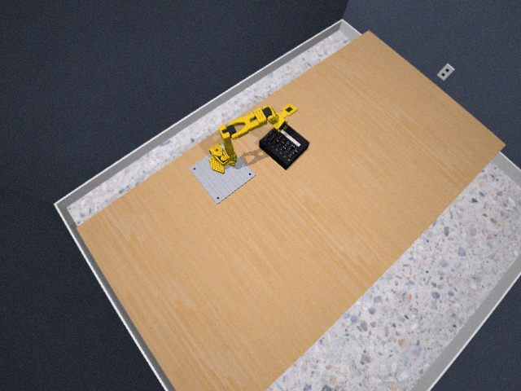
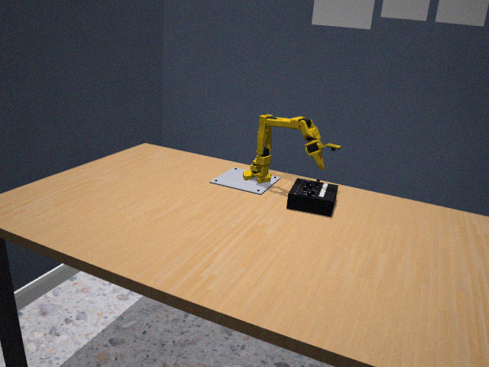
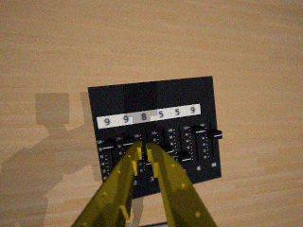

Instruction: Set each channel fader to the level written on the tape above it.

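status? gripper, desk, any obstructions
Gripper shut, empty, poised above the lighting desk. Tape reads 9 9 8 5 5 9. Nothing in the way.

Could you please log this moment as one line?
arm: above desk | tool: shut, empty, over middle faders | tape: 9 9 8 5 5 9 | contact: none seen

Black lighting desk (image 3: 153,130), faders uneven

the closed end effector (image 2: 320,164) hangs above the black lighting desk (image 2: 312,196) on the table (image 2: 197,245).
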Motion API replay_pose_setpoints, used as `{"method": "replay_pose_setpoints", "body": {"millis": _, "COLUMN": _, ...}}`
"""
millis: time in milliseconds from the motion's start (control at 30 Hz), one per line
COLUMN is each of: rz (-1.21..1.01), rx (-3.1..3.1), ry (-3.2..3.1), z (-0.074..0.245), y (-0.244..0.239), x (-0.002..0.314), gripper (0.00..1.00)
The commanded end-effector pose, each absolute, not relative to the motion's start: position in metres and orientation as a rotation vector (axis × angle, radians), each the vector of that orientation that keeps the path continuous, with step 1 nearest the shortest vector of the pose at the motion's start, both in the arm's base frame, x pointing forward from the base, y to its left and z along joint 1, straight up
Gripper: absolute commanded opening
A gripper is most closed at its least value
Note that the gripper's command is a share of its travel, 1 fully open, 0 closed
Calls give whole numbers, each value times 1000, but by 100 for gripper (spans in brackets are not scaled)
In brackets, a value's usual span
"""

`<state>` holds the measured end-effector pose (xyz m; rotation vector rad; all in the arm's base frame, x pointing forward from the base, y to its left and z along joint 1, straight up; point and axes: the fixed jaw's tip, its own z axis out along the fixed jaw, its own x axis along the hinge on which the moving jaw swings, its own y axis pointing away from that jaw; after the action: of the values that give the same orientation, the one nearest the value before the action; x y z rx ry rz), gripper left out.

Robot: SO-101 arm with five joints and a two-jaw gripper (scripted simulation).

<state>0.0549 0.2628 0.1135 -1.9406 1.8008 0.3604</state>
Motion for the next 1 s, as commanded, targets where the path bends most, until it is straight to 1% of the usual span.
{"method": "replay_pose_setpoints", "body": {"millis": 0, "rz": 358, "rx": -1938, "ry": 1803, "z": 113, "y": 260, "x": 56, "gripper": 0}}
{"method": "replay_pose_setpoints", "body": {"millis": 367, "rz": 341, "rx": -1949, "ry": 1838, "z": 112, "y": 263, "x": 57, "gripper": 0}}
{"method": "replay_pose_setpoints", "body": {"millis": 967, "rz": 212, "rx": -2013, "ry": 2077, "z": 98, "y": 270, "x": 64, "gripper": 0}}
